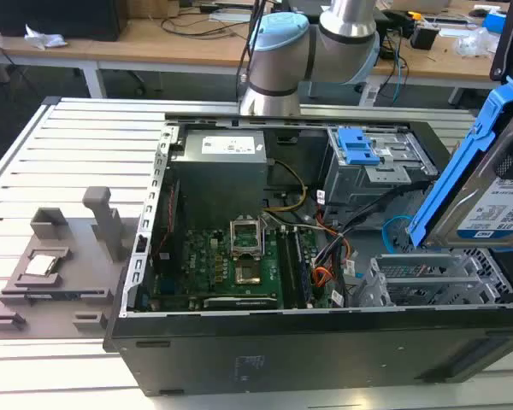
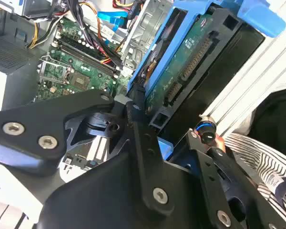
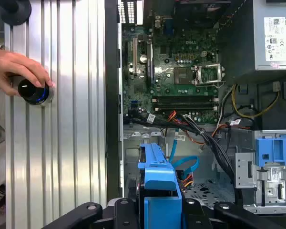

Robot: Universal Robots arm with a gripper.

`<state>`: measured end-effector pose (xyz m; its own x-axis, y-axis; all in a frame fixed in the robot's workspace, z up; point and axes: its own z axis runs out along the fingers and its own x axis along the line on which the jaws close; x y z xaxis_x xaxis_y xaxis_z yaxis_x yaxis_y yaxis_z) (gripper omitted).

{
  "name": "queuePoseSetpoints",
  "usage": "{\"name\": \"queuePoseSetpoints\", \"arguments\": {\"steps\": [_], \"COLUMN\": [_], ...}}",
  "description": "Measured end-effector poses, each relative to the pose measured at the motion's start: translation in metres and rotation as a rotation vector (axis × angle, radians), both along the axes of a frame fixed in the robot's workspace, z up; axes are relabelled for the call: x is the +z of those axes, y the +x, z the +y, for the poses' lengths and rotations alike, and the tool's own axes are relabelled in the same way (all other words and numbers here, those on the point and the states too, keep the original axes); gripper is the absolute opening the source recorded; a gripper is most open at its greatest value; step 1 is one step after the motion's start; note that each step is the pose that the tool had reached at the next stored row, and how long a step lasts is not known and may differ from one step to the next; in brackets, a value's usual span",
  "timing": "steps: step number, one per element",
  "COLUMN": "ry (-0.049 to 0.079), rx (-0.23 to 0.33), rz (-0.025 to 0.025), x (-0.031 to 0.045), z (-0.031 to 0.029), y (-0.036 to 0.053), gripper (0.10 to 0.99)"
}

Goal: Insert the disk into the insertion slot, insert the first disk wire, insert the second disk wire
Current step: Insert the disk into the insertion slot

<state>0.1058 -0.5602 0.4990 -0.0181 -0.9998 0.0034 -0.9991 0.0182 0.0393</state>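
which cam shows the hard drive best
The exterior view: the hard drive shows its labelled silver face and blue carrier, tilted above the drive cage. The second wrist view shows its circuit-board underside; the first wrist view, the carrier's blue end.

In the exterior view, the picture's right edge is cutting off the disk, and the disk is hiding part of the slot behind it. The top edge is cutting off the arm. In the first wrist view, the gripper is covering the disk's near end, and the picture's edge is cutting both. The edge is also cutting a hand at the wrist. This hand is half hiding a dark knob.
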Motion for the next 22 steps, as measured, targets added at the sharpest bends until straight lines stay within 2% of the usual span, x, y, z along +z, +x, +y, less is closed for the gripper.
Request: {"name": "queuePoseSetpoints", "arguments": {"steps": [2, 3, 22], "ry": [0.0, 0.0, 0.0], "rx": [0.0, 0.0, 0.0], "rz": [0.0, 0.0, 0.0], "x": [-0.0082, -0.0096, -0.0281], "z": [0.0, 0.0, 0.0], "y": [0.0, 0.0, 0.0], "gripper": [0.361, 0.361, 0.361]}}
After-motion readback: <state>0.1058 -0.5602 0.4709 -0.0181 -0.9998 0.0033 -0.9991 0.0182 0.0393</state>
